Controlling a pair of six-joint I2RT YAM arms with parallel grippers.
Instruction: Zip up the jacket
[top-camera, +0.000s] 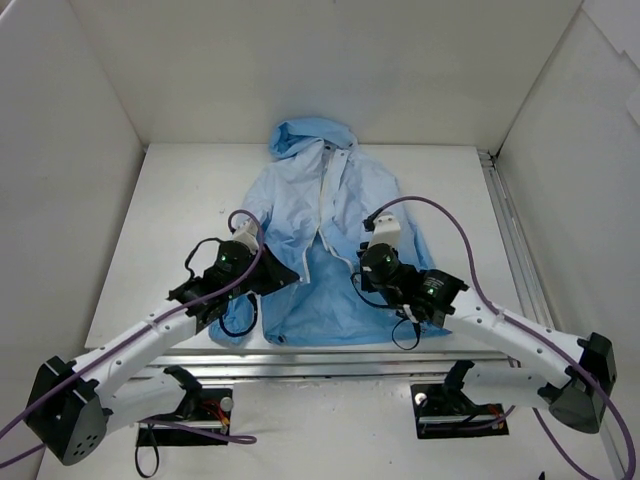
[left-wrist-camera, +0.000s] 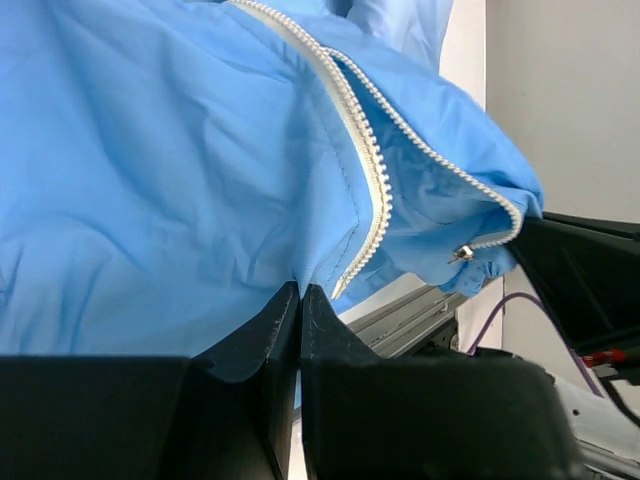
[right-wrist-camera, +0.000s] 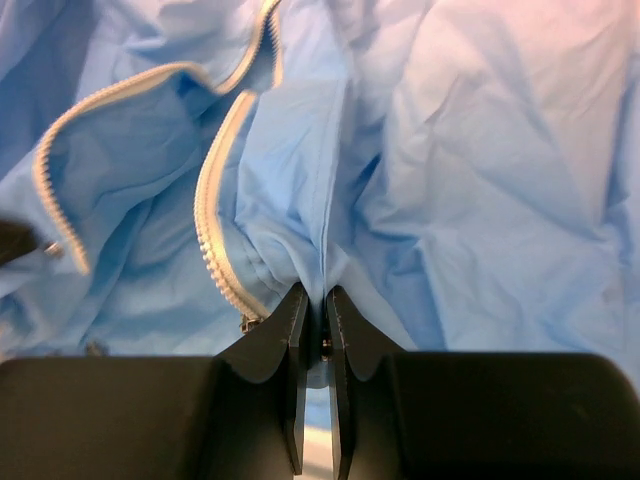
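The light-blue jacket (top-camera: 300, 200) lies flat on the white table, hood at the far end, front open at the lower part. My left gripper (top-camera: 288, 270) is shut on the hem fabric of the jacket's left panel (left-wrist-camera: 150, 180), beside its white zipper strip (left-wrist-camera: 375, 170). My right gripper (top-camera: 358, 262) is shut on a fold of the right panel (right-wrist-camera: 480, 180), next to the bottom end of its zipper teeth (right-wrist-camera: 208, 215). A small metal slider (left-wrist-camera: 462, 254) hangs at the end of the right zipper half. The two zipper halves are apart.
An aluminium rail (top-camera: 350, 360) runs along the table's near edge, also in the left wrist view (left-wrist-camera: 420, 310). White walls (top-camera: 80, 150) enclose the table on three sides. Purple cables (top-camera: 440, 215) loop over both arms. The right arm's black body (left-wrist-camera: 590, 270) is close to the left gripper.
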